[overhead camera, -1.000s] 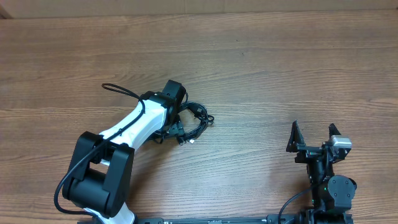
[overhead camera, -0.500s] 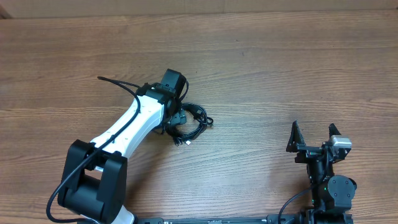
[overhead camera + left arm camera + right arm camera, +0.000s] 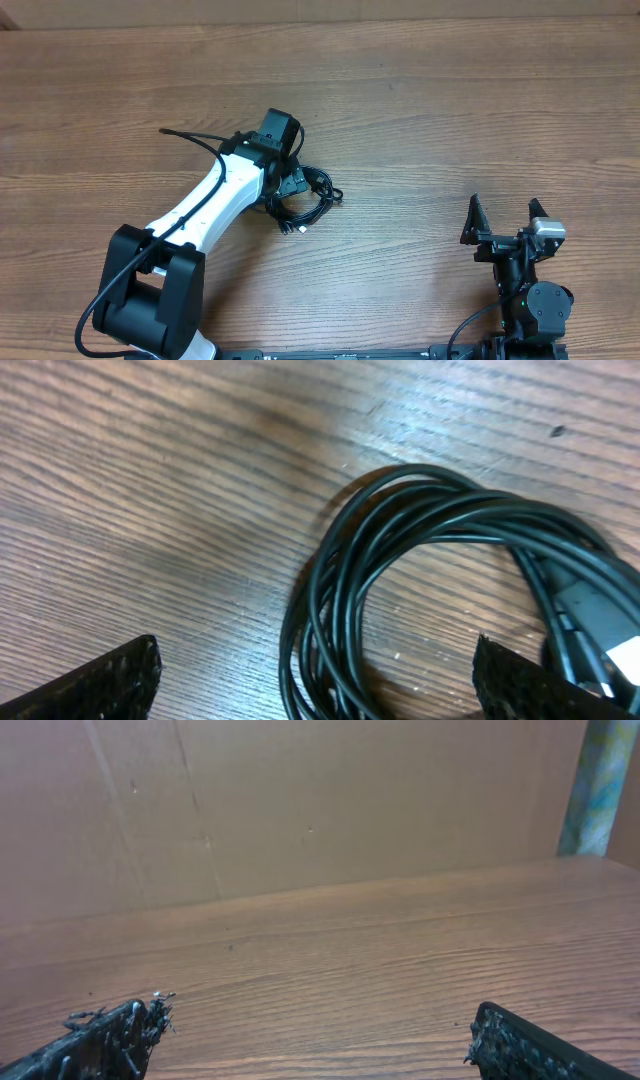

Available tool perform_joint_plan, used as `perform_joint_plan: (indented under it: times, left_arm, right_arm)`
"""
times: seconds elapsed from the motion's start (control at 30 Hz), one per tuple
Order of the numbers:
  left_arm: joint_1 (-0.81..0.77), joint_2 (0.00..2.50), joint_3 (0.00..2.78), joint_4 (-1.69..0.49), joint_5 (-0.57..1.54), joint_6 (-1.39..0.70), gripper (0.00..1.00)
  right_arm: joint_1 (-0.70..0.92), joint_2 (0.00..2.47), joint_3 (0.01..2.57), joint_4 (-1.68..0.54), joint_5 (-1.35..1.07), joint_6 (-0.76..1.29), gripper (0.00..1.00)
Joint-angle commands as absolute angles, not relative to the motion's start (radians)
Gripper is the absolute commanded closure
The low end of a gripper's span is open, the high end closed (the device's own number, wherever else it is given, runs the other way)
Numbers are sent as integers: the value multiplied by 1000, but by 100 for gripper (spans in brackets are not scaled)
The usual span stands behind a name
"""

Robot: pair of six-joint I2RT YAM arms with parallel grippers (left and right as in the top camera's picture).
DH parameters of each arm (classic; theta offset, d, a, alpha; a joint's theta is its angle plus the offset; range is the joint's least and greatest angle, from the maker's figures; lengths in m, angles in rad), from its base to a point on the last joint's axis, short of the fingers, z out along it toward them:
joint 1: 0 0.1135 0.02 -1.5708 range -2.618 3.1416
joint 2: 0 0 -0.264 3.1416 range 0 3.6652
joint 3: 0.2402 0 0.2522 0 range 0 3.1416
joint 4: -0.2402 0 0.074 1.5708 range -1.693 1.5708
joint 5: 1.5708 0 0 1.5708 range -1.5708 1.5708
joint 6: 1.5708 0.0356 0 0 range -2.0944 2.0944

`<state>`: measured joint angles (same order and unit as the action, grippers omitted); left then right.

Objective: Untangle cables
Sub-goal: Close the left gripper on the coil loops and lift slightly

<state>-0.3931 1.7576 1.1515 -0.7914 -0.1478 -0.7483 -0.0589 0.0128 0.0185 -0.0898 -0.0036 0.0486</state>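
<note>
The cables [image 3: 318, 199] lie as one tangled black coil on the wooden table, left of centre, with a small plug end [image 3: 301, 228] sticking out toward the front. My left gripper [image 3: 288, 187] hangs low over the coil's left side, mostly hidden by its own wrist. In the left wrist view the looped cables [image 3: 420, 550] fill the middle, and a thicker plug [image 3: 590, 610] lies at the right. There the left gripper [image 3: 320, 688] is open, its fingertips [image 3: 95, 682] straddling several strands without touching them. My right gripper [image 3: 505, 222] stands open and empty at the front right, far from the coil; the right wrist view also shows this gripper [image 3: 320, 1042] with nothing between its jaws.
The white left arm [image 3: 205, 215] reaches diagonally from its base at the front left, with its own thick black wire [image 3: 190, 137] looping off the wrist. A brown cardboard wall [image 3: 300, 800] stands beyond the table's far edge.
The left arm has stretched farther out and its wrist has shifted slightly back and right over the coil. In the last half second it barely moved. The right arm is still.
</note>
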Motion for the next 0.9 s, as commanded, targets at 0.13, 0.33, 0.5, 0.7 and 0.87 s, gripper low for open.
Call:
perform_joint_plan:
  times: [0.13, 0.33, 0.5, 0.7, 0.87]
  left_arm:
    - [-408, 1748, 1083, -749, -129, -790, 1]
    - [-427, 1750, 1070, -739, -130, -793, 4]
    - [-427, 1755, 1069, -724, -130, -793, 16]
    - [-429, 1773, 1068, -733, -101, -793, 5]
    - [-440, 1795, 1068, -756, -60, -794, 0]
  right_arm:
    - [-63, 3, 8, -84, -10, 45, 0]
    - [-63, 3, 8, -84, -10, 45, 0]
    - [-63, 3, 8, -84, -10, 45, 0]
    - [-63, 3, 8, -84, -10, 45, 0]
    - [-63, 3, 8, -84, -10, 45, 0]
